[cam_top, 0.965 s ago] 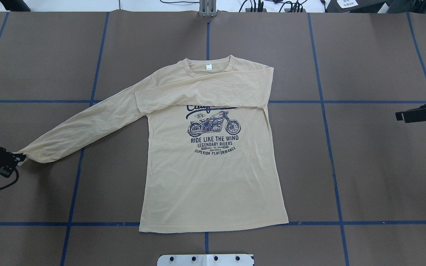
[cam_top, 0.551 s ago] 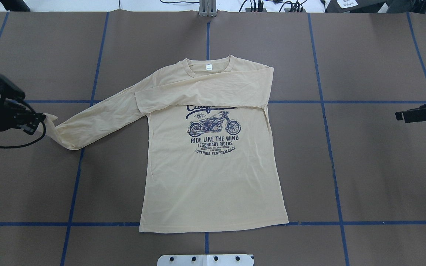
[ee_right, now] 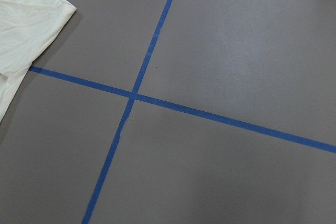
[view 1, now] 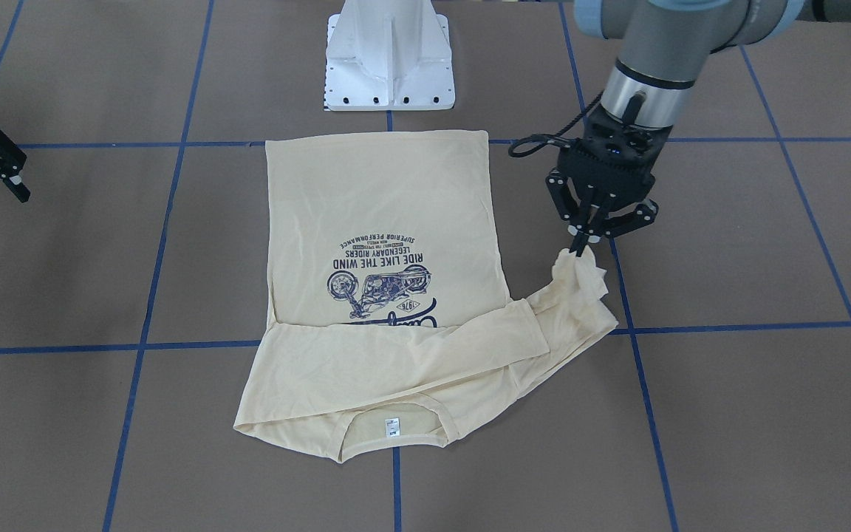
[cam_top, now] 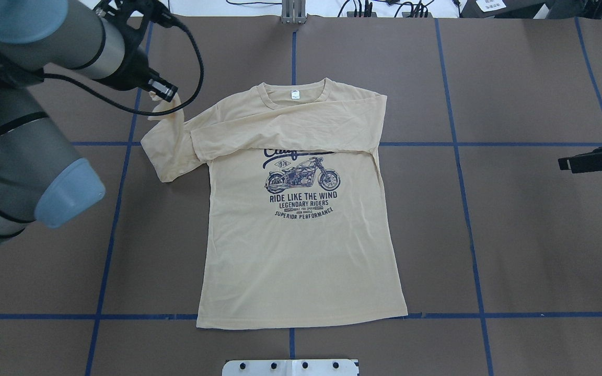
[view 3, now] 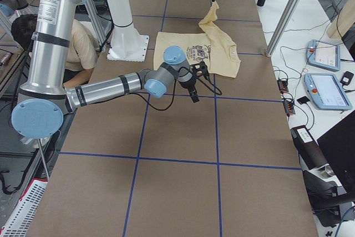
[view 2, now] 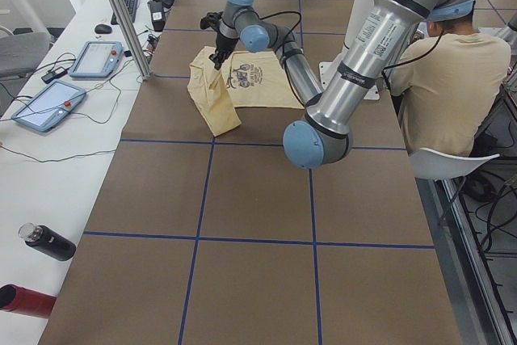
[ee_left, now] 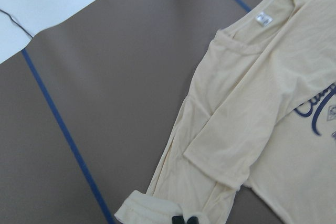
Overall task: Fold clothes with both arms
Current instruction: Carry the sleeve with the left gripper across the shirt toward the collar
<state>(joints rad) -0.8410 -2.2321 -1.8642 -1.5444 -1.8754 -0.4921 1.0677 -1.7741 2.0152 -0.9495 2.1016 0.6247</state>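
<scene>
One cuff (view 1: 580, 272) of the T-shirt (cam_top: 301, 250) hangs pinched in the left fingers (view 1: 582, 235); right fingers (view 1: 15, 185) gape empty, well apart.

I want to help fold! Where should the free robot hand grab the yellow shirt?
Probably the hem corner of the shirt on the right gripper's side. Come in low from that side: the cloth lies flat, and that corner is a loose edge with bare table beside it. The left gripper holds the sleeve cuff.
</scene>
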